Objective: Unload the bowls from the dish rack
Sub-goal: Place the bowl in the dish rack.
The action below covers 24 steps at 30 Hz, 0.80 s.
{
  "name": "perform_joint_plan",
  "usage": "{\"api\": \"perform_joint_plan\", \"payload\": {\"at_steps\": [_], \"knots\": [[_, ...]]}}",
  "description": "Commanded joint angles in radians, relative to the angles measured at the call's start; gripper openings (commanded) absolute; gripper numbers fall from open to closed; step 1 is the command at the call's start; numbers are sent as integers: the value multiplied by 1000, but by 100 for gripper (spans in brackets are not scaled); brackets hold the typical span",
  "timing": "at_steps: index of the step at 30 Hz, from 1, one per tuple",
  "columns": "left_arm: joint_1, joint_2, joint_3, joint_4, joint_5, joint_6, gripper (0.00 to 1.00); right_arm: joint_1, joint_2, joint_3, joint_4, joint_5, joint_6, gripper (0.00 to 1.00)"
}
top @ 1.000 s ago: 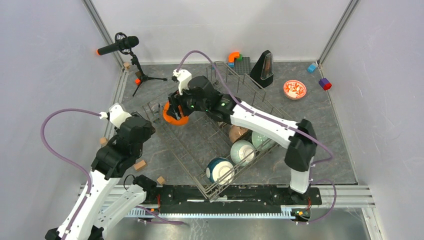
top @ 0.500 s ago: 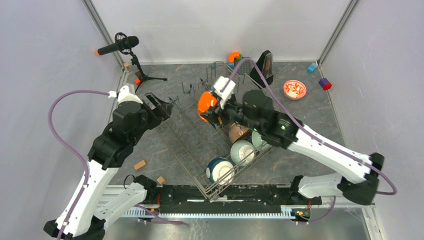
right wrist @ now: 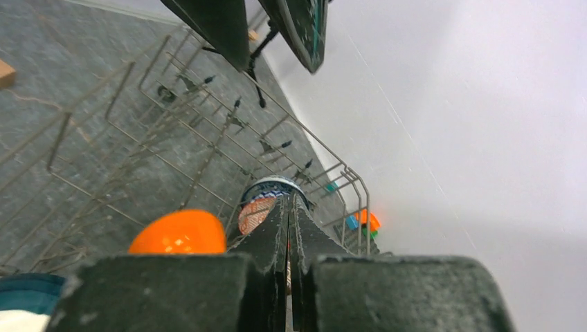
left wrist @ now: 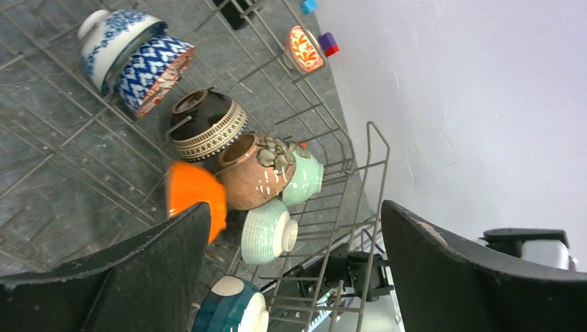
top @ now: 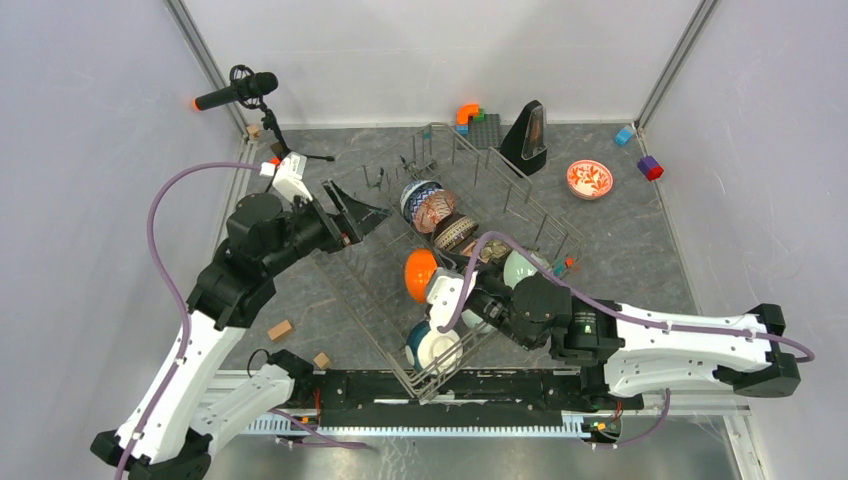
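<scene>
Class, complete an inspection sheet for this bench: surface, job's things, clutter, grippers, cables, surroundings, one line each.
Surface: grey stone-patterned mat.
Job's things: dish rack holds a row of bowls, orange bowl included; red-floral bowl sits outside on the mat.
Clutter: microphone, metronome, coloured blocks, wooden blocks.
Grippers: left gripper open, empty; right gripper shut on nothing, beside the orange bowl.
Cables: purple cables loop from both arms; one arcs over the rack.
Surroundings: white walls, metal frame posts.
</scene>
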Motion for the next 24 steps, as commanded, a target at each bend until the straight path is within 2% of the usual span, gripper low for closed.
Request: {"api": "perform_joint_plan", "payload": {"at_steps": [1,8,15,17,19,21,24], "knots": [[5,-38,-38,98,85,-26,98,4,-22,-52,133,103,-32,0],[4,-34,-26,-2,5,53,99,-10,11,-40,107,103,90,0],[5,30,-74,-66,-65,126,98,-71,60,13,18,133,310,0],[5,42,-109,-44,-55,117,97,-94,64,13,2,141,370,7],[3,55,-145,-14,-35,92,96,-132,81,21,-65,141,435,19],[-9,67,-179,26,-14,59,95,-180,95,26,-109,120,497,27],[-53,86,-239,110,-28,-16,93,-248,72,-25,-86,61,580,39]]}}
